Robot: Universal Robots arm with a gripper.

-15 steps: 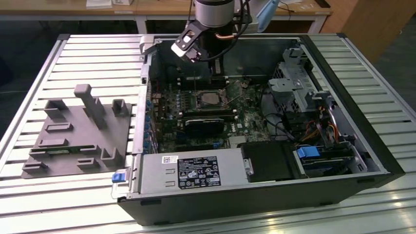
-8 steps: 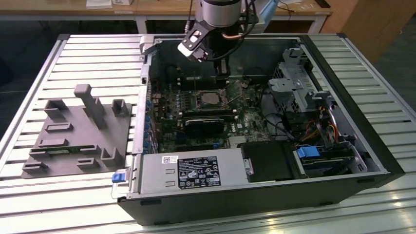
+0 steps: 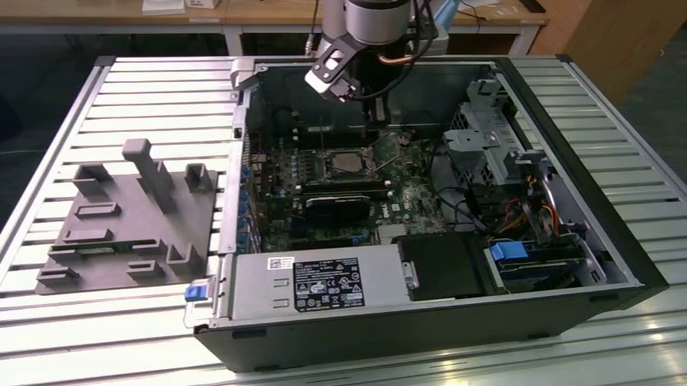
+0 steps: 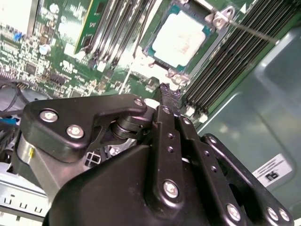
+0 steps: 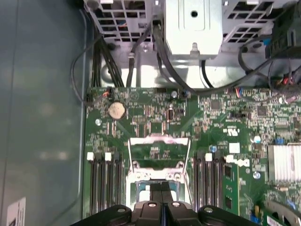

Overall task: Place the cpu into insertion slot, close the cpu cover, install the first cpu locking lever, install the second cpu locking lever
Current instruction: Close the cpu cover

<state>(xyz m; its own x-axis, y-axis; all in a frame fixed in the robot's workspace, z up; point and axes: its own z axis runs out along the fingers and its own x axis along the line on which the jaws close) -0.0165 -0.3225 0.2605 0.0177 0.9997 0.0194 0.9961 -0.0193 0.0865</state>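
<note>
The cpu (image 4: 181,37), a flat square chip with a pale metal top, lies in the insertion slot (image 4: 162,63) on the green motherboard; the exterior view shows the cpu (image 3: 346,163) near the board's middle. The cpu cover (image 5: 160,149), a thin silvery frame with a square window, stands swung open beside the slot. One thin locking lever (image 4: 254,32) sticks out past a corner of the slot. My gripper (image 5: 162,190) hangs over the slot's edge by the open cover, its black fingers (image 4: 165,94) pressed together with nothing between them. In the exterior view the gripper (image 3: 372,121) reaches down into the case.
The open computer case (image 3: 580,161) lies on a slatted table. Inside are a power supply box (image 3: 311,281), a drive cage (image 3: 488,137), cables (image 3: 462,209) and long memory slots (image 4: 225,61). A grey fixture (image 3: 129,217) sits at the exterior view's left.
</note>
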